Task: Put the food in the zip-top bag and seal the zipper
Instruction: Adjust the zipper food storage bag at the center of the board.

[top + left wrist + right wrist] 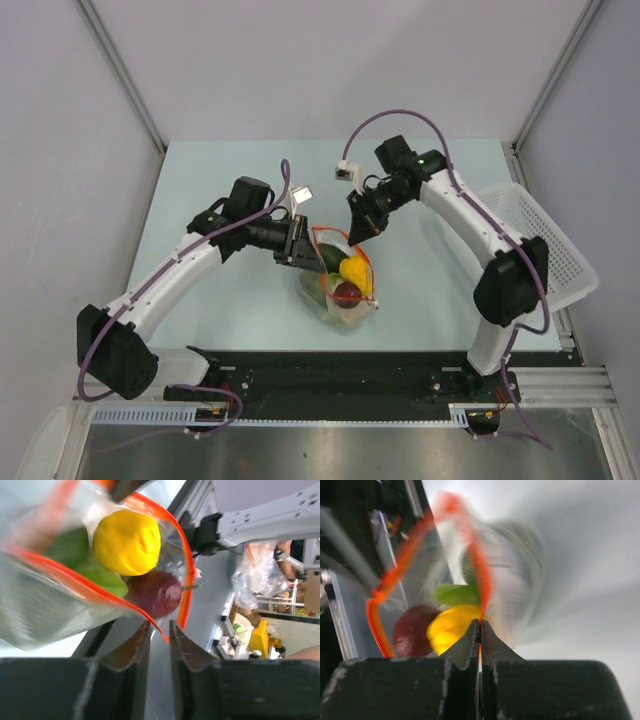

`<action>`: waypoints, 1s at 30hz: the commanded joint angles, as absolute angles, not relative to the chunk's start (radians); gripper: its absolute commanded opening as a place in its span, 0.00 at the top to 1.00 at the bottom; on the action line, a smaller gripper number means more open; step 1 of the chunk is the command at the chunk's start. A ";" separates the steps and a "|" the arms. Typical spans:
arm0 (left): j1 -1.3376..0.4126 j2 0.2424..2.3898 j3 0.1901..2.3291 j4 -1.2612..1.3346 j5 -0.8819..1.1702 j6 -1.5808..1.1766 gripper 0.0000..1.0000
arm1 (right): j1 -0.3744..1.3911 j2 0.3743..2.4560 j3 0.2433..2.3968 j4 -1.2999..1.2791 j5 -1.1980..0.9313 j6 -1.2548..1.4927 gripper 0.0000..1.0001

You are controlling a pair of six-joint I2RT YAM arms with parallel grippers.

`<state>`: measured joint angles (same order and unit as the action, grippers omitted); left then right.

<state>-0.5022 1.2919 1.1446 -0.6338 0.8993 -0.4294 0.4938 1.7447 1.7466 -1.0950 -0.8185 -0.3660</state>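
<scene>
The clear zip-top bag [340,300] lies mid-table with its mouth held wide. Its orange-red zipper [322,240] forms an open loop. Inside I see yellow [352,268], dark red [347,293] and green [329,258] food; a pale cream piece is not clearly visible. My right gripper [358,233] is shut on the zipper's far edge, pinched between its jaws [480,622]. My left gripper [302,246] is at the mouth's left side, its jaws narrowly apart with the zipper [185,555] crossing between the tips [160,628]. The left wrist view shows yellow [127,542], dark red [155,594] and lime green [102,577] pieces.
A white perforated basket [548,240] leans at the table's right edge, beside the right arm [480,220]. The black rail [340,375] with both arm bases runs along the near edge.
</scene>
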 commanded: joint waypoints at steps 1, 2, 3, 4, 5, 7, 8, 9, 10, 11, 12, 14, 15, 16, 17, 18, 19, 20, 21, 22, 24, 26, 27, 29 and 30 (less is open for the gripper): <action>-0.494 1.278 1.190 -0.686 0.871 -0.230 0.67 | 0.497 1.835 1.786 -1.170 -0.788 -0.535 1.00; -0.485 1.255 1.196 -0.684 0.865 -0.166 0.65 | 0.499 1.845 1.798 -1.169 -0.788 -0.540 1.00; -0.479 1.205 1.197 -0.683 0.851 -0.131 0.62 | 0.497 1.848 1.805 -1.167 -0.790 -0.541 1.00; -0.476 1.171 1.197 -0.683 0.845 -0.089 0.53 | 0.497 1.850 1.812 -1.167 -0.793 -0.540 1.00; -0.476 1.145 1.203 -0.699 0.842 -0.031 0.45 | 0.499 1.847 1.822 -1.166 -0.802 -0.538 1.00; -0.476 1.080 1.219 -0.748 0.859 0.174 0.31 | 0.503 1.839 1.830 -1.158 -0.801 -0.531 1.00; -0.479 1.065 1.233 -0.764 0.873 0.301 0.29 | 0.505 1.839 1.835 -1.158 -0.802 -0.526 1.00; -0.480 1.054 1.244 -0.779 0.887 0.366 0.26 | 0.505 1.838 1.839 -1.158 -0.805 -0.522 1.00; -0.501 1.046 1.259 -0.823 0.905 0.436 0.18 | 0.506 1.839 1.841 -1.160 -0.808 -0.514 1.00; -0.530 1.051 1.296 -0.848 0.887 0.565 0.16 | 0.506 1.841 1.845 -1.160 -0.814 -0.505 1.00; -0.564 1.060 1.316 -0.876 0.859 0.624 0.16 | 0.508 1.842 1.850 -1.166 -0.819 -0.491 1.00; -0.675 1.101 1.357 -0.937 0.764 0.760 0.17 | 0.508 1.842 1.852 -1.172 -0.836 -0.479 1.00; -0.704 1.109 1.359 -0.943 0.737 0.797 0.18 | 0.512 1.842 1.852 -1.172 -0.836 -0.465 1.00; -0.750 1.120 1.358 -0.949 0.686 0.836 0.19 | 0.515 1.841 1.853 -1.172 -0.838 -0.456 1.00; -0.768 1.133 1.351 -0.946 0.666 0.918 0.19 | 0.518 1.841 1.856 -1.172 -0.841 -0.445 1.00; -0.787 1.138 1.345 -0.930 0.644 0.940 0.19 | 0.518 1.838 1.858 -1.172 -0.847 -0.434 1.00; -0.808 1.144 1.339 -0.895 0.634 0.960 0.19 | 0.520 1.830 1.856 -1.170 -0.853 -0.423 1.00; -0.821 1.160 1.332 -0.878 0.626 0.992 0.19 | 0.523 1.825 1.853 -1.167 -0.853 -0.419 1.00; -0.834 1.170 1.328 -0.862 0.621 1.005 0.19 | 0.526 1.824 1.852 -1.166 -0.850 -0.414 1.00; -0.860 1.181 1.324 -0.833 0.617 1.015 0.19 | 0.531 1.819 1.848 -1.167 -0.848 -0.408 1.00; -0.890 1.218 1.304 -0.790 0.588 1.054 0.21 | 0.535 1.815 1.845 -1.172 -0.853 -0.405 1.00; -0.916 1.239 1.273 -0.758 0.566 1.078 0.21 | 0.543 1.812 1.841 -1.175 -0.858 -0.410 1.00; -0.922 1.264 1.267 -0.752 0.560 1.084 0.23 | 0.545 1.812 1.841 -1.174 -0.856 -0.410 1.00; -0.927 1.287 1.250 -0.771 0.558 1.109 0.26 | 0.551 1.813 1.851 -1.177 -0.856 -0.411 1.00; -0.927 1.304 1.244 -0.800 0.549 1.123 0.30 | 0.551 1.815 1.859 -1.177 -0.856 -0.413 1.00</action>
<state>-0.9150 1.2667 1.2671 -0.8059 0.5777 1.0080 0.5385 1.8591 1.8122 -1.1652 -0.8219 -0.4198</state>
